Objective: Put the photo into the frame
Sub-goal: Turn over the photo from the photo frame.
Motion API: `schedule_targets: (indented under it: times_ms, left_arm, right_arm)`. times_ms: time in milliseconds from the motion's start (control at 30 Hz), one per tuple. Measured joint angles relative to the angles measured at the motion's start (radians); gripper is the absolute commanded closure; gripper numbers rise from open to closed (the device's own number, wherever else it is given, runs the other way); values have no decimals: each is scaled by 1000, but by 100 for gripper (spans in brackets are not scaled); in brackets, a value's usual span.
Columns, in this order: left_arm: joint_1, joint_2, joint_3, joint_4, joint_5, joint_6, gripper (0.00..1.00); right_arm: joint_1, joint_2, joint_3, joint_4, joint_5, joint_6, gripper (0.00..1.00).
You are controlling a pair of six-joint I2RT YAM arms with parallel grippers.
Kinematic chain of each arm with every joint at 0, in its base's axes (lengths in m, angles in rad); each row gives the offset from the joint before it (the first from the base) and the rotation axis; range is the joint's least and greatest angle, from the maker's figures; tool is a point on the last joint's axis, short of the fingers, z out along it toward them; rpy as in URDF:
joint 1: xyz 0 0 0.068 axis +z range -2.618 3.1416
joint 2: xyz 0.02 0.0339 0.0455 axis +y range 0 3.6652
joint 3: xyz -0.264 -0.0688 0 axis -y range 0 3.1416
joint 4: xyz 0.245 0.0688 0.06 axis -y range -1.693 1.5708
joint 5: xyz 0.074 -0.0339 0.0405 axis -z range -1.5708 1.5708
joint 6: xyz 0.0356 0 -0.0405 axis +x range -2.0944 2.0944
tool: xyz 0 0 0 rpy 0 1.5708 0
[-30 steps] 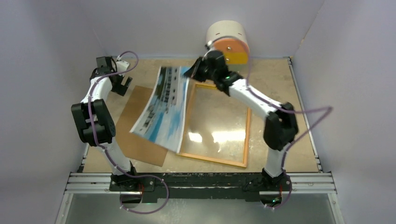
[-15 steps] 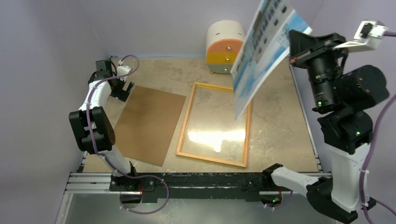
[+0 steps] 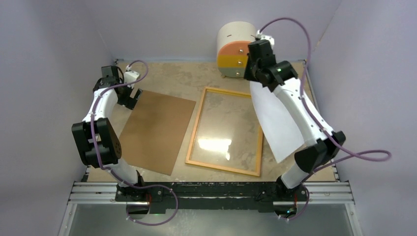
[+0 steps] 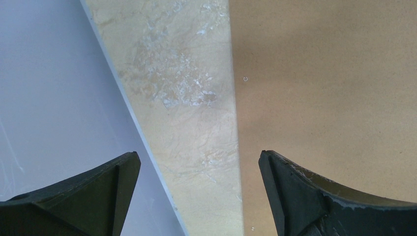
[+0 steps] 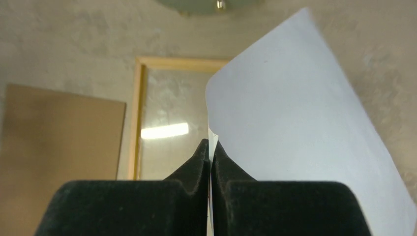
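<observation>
The photo [image 3: 278, 123] hangs from its far corner, white back towards the top camera, over the right rim of the frame and the table beside it. My right gripper [image 3: 252, 77] is shut on that corner; in the right wrist view the fingertips [image 5: 210, 145] pinch the sheet's edge and the white back [image 5: 295, 108] spreads to the right. The frame [image 3: 193, 129] lies flat at the table's middle, light wood rim up, its glass reflecting a lamp. At the far left my left gripper [image 3: 132, 96] stands open with nothing in it [image 4: 199, 162], over the backing board's far corner.
A brown backing board [image 3: 157, 130] lies flat left of the frame, also seen under the left gripper [image 4: 324, 73]. A small round drawer cabinet [image 3: 236, 49] in white, orange and yellow stands at the back. Lavender walls enclose the table on three sides.
The right arm lifted the photo, picture side up, from the frame's left side, swung it high towards the camera, and now holds it white side up over the frame's right rim. The left arm barely moved.
</observation>
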Motion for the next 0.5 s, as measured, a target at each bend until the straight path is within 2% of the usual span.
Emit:
schedule_targets:
  times_ms: [100, 300, 500]
  left_arm:
    - [-1, 0, -1, 1, -6, 0, 0]
    - [-6, 0, -7, 6, -13, 0, 0]
    - [-13, -2, -33, 8, -18, 3, 0]
  right_arm:
    - [3, 60, -42, -45, -60, 69, 100]
    - [14, 176, -22, -56, -181, 225, 100]
    - [50, 201, -217, 45, -161, 491, 100]
